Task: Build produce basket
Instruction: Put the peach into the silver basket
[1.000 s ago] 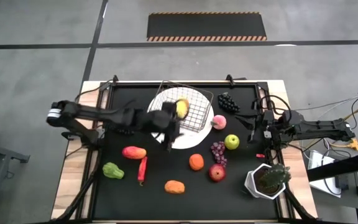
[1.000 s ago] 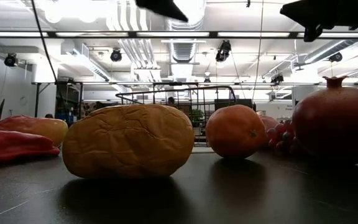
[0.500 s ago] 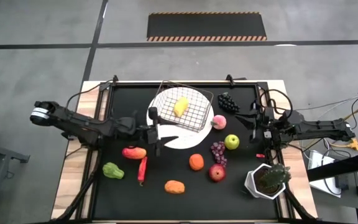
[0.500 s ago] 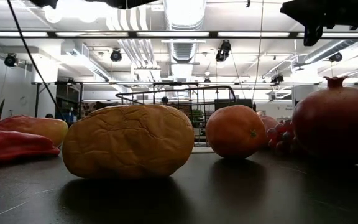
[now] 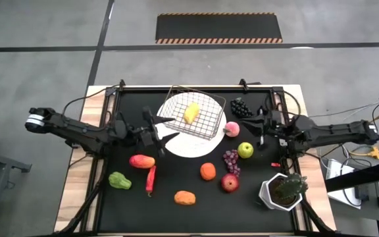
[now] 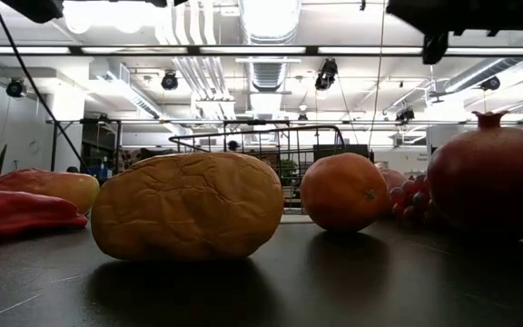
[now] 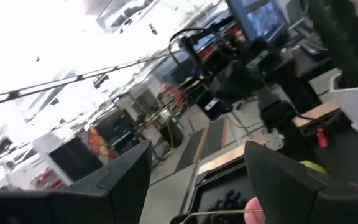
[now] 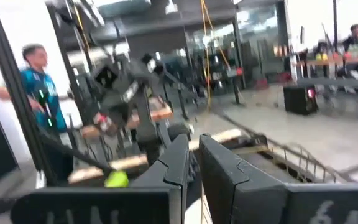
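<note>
We see loose produce on the black bench [image 5: 255, 197]: a peach [image 5: 231, 128], green apple [image 5: 245, 150], grapes [image 5: 231, 160], orange [image 5: 207, 172] and a potted plant [image 5: 285, 189]. The basket [image 5: 202, 119] sits tilted on a white plate [image 5: 188, 147], a yellow mango [image 5: 191, 112] inside it. Our left tool [image 5: 151, 128], fingers spread and empty, hangs just left of the basket. Our right tool [image 5: 258, 125], closed, is beside the peach.

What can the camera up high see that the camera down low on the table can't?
Only the high view shows the yellow mango lying in the basket, the white plate under it, the potted plant, and both arms: the left hand open beside the plate, the right hand shut. Only the low view shows the room's ceiling lights. Both show the orange and the red pomegranate.
</note>
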`<move>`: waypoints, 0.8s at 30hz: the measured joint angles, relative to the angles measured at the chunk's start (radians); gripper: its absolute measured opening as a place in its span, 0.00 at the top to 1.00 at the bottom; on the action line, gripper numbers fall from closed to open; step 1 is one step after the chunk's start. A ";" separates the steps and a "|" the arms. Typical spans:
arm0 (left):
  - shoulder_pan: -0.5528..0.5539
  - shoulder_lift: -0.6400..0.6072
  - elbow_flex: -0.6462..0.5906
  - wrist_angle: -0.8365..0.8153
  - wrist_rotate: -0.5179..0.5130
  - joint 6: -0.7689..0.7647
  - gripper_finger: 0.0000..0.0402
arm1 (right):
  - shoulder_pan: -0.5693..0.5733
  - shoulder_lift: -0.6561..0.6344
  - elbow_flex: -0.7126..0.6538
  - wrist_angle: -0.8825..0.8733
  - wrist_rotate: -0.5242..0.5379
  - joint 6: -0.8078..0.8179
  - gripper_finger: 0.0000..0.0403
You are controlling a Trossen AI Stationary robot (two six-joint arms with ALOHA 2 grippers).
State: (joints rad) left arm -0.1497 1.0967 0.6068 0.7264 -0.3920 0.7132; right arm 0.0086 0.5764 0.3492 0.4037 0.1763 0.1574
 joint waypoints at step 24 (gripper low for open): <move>-0.001 -0.033 -0.052 -0.004 -0.019 -0.003 0.41 | -0.003 0.274 0.362 -0.859 0.265 0.561 0.55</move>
State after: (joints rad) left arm -0.1505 1.0637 0.5552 0.7227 -0.4108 0.7097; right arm 0.0059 0.8507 0.7111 -0.4554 0.4414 0.7186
